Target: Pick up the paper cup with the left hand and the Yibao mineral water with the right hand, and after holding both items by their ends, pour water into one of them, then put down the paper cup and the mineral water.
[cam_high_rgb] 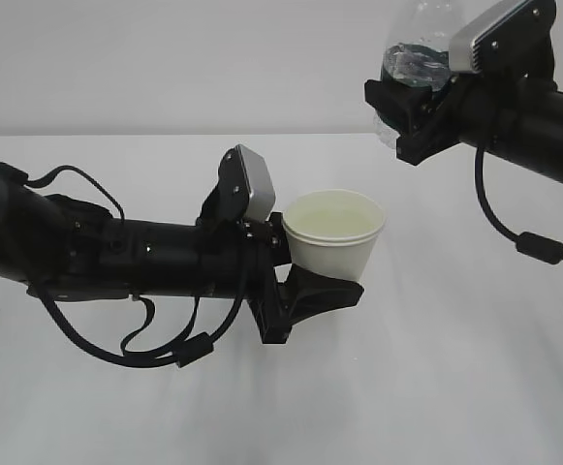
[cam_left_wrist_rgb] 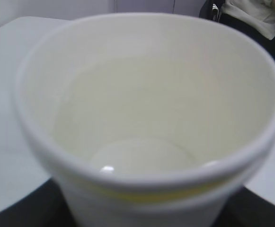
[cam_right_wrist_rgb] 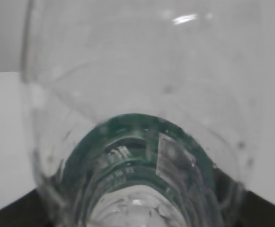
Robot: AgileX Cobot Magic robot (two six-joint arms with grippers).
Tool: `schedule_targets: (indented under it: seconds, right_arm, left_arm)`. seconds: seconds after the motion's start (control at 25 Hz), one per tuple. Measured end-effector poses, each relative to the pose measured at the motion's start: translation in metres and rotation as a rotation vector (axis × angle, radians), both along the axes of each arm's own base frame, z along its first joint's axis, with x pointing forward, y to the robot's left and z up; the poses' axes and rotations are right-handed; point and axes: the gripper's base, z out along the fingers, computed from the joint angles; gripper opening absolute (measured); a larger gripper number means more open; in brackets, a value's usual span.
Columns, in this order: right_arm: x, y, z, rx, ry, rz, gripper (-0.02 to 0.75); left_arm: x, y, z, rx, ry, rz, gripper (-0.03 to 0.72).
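My left gripper (cam_high_rgb: 322, 279) is shut on the lower part of the white paper cup (cam_high_rgb: 334, 237) and holds it upright above the table. In the left wrist view the paper cup (cam_left_wrist_rgb: 146, 118) fills the frame, with a pale cream inside, a faint ring on the wall and a glint near the bottom. Up at the right, my right gripper (cam_high_rgb: 407, 108) is shut on the Yibao mineral water (cam_high_rgb: 415, 60), a clear bottle with a dark green band. It is held roughly upside down and its base runs out of view. The right wrist view shows the bottle (cam_right_wrist_rgb: 137, 142) close up, looking clear inside.
The white table (cam_high_rgb: 455, 387) lies under both arms, with a pale wall behind it. Black cables (cam_high_rgb: 155, 354) (cam_high_rgb: 538, 247) hang under the left arm and loop below the right arm. A dark shape (cam_left_wrist_rgb: 251, 19) sits at the top right of the left wrist view.
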Motion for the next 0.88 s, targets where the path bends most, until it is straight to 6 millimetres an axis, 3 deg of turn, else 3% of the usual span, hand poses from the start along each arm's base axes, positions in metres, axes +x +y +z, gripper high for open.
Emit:
schedule_targets:
  seconds: [0.88]
  right_arm:
    - [-0.0014, 0.0019, -0.0012, 0.059, 0.059, 0.023, 0.435]
  left_arm:
    - [0.0000, 0.0000, 0.0000, 0.000, 0.000, 0.000, 0.430]
